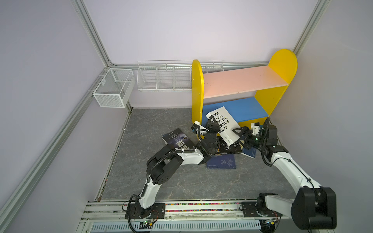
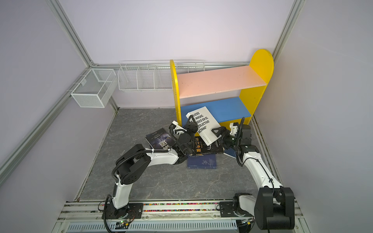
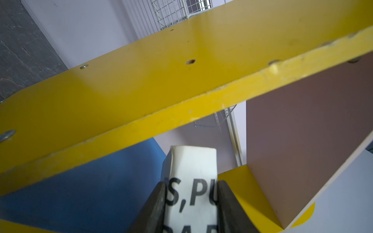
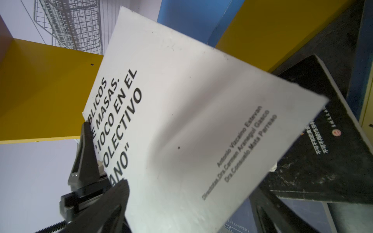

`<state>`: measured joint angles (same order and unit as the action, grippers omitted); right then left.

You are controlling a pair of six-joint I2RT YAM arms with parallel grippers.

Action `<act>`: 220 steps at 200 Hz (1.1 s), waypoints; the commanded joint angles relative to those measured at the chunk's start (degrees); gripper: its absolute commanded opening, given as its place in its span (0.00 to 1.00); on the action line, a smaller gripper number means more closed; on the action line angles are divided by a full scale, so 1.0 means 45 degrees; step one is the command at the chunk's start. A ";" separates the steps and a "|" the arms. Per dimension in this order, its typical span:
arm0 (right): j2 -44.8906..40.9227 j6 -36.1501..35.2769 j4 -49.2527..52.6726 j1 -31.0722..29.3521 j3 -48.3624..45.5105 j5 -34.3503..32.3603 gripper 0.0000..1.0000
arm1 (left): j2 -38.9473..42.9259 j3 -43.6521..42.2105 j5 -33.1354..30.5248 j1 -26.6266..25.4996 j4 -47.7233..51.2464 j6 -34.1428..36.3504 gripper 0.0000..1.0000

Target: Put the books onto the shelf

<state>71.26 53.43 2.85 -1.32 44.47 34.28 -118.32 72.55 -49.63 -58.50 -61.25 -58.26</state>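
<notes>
The left gripper clamps the tilted white book (bold black lettering); the right gripper gapes wide.

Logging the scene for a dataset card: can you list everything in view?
table: one, grey marbled
shelf: one, yellow sides, pink and blue boards, back right
wire baskets: two, white, left and back walls
white book: one, black lettering, tilted at shelf's blue board
black book: one, flat on table beneath it
dark blue book: one, face picture, left of shelf
navy books: two, flat before shelf
left gripper: shut on white book's spine
right gripper: open, beside white book's lower edge
</notes>
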 commanded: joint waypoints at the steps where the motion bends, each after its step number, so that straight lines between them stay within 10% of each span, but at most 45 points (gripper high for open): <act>1: 0.0609 -0.0046 -0.0809 -0.0094 0.0621 -0.0312 0.86 | 0.0129 -0.0005 0.0025 0.0051 -0.0009 -0.0475 0.42; 59: 0.1409 -0.0993 -0.0583 -0.0345 0.2343 -0.1222 0.66 | 0.0297 -0.0838 0.0236 0.0031 0.0585 -0.1603 0.45; 172: 0.5486 -0.3396 -0.0452 -0.0430 0.5476 -0.2209 0.68 | 0.0828 -0.1845 0.2205 -0.0310 0.2340 -0.3245 0.61; 220: 0.6749 -0.3425 -0.1098 -0.0205 0.6721 -0.1445 0.67 | 0.2303 -0.3112 0.3814 -0.0044 0.2764 -0.2468 0.87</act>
<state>99.39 38.96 0.58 -2.63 72.34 25.74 -112.90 60.53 -36.71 -59.64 -49.74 -70.04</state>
